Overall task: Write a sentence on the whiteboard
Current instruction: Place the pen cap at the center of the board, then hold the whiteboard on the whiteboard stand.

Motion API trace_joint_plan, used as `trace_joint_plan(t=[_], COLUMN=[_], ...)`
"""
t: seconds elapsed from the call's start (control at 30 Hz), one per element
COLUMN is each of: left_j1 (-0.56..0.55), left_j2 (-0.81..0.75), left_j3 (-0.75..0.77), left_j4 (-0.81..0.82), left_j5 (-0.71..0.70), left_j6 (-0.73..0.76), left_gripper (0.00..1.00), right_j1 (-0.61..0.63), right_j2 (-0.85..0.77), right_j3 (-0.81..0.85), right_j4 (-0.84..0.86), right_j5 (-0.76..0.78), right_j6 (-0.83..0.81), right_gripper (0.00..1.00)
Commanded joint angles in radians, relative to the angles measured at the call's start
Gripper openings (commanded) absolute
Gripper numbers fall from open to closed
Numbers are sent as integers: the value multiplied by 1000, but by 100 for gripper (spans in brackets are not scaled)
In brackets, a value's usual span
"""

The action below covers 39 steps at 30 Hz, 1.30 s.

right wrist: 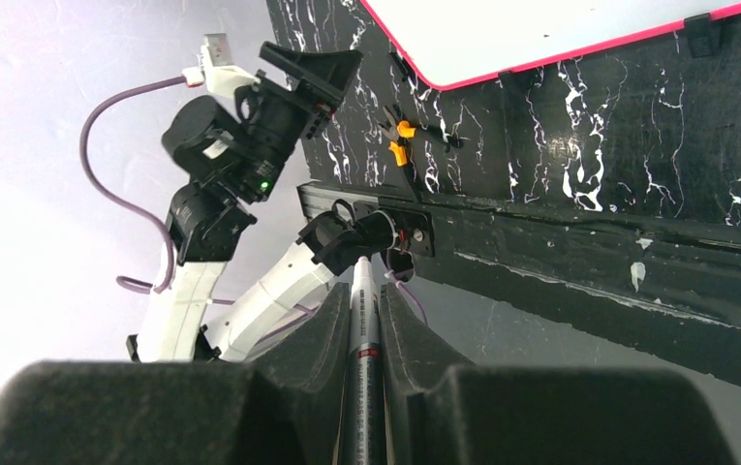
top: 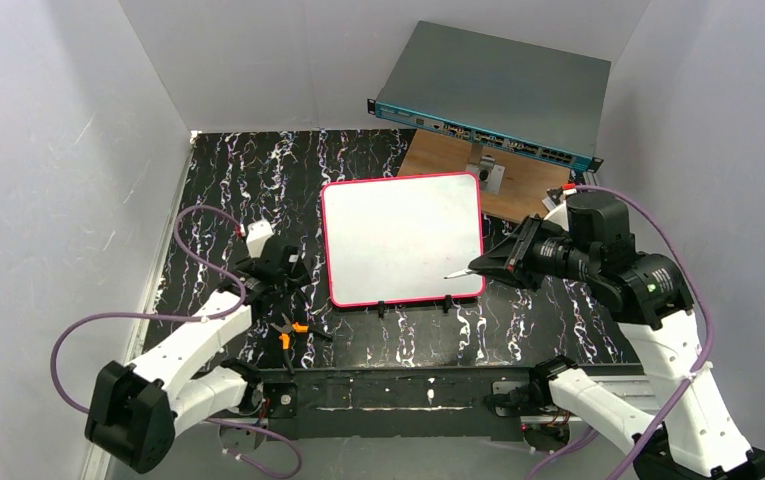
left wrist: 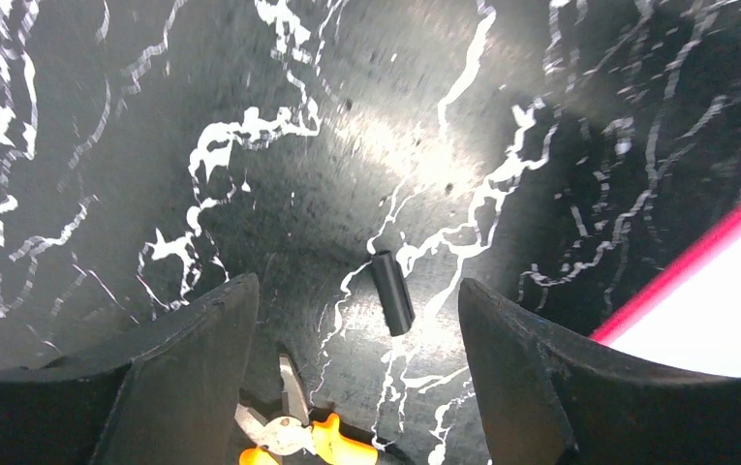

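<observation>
Though tilted, right tool point(right wrist: 366, 295) clamps marker point(right wrist: 365, 373).

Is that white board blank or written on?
Blank: the whiteboard shows plain white inside its frame, with no marks, in the top view; the right wrist view shows only a bare corner.
</observation>
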Motion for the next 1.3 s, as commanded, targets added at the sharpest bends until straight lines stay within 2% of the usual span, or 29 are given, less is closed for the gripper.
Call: trace_joint_plan(t=[0.0, 0.1, 0.27, 0.37, 0.47, 0.6, 0.7, 0.83, 0.97, 1.27], left_j1=[26, 54, 89, 92, 91, 89, 89, 88, 90, 91], left_j2=[-76, -101, -25, 60, 196, 330, 460, 603, 695, 968], left_j3=[99, 166, 327, 475, 686, 916, 1125, 1288, 1347, 1555], left_j4=[-57, 15, 84, 3, -159, -288, -415, -477, -429, -413], left_j5=[-9, 135, 577, 761, 940, 988, 1019, 1035, 1033, 1128], left_j6=[171, 352, 655, 765, 860, 938, 989, 1019, 1019, 924], left_gripper=[74, 71, 78, 79, 73, 76, 77, 82, 85, 84], right_j1=[2, 2, 2, 2, 1, 2, 2, 2, 2, 2], right_j2=[-48, -73, -63, -25, 13, -4, -25, -40, -44, -25], right_j3=[32, 17, 8, 27, 81, 73, 37, -24, -21, 28], right_j4=[-11, -9, 2, -15, -60, -80, -65, -38, -34, -75], right_j5=[34, 37, 27, 0, -10, 1, -48, -112, -109, -64], right_j6=[-9, -14, -122, -201, -269, -309, -309, -299, -306, -379], right_gripper=[1, 1, 1, 1, 1, 1, 1, 1, 1, 1])
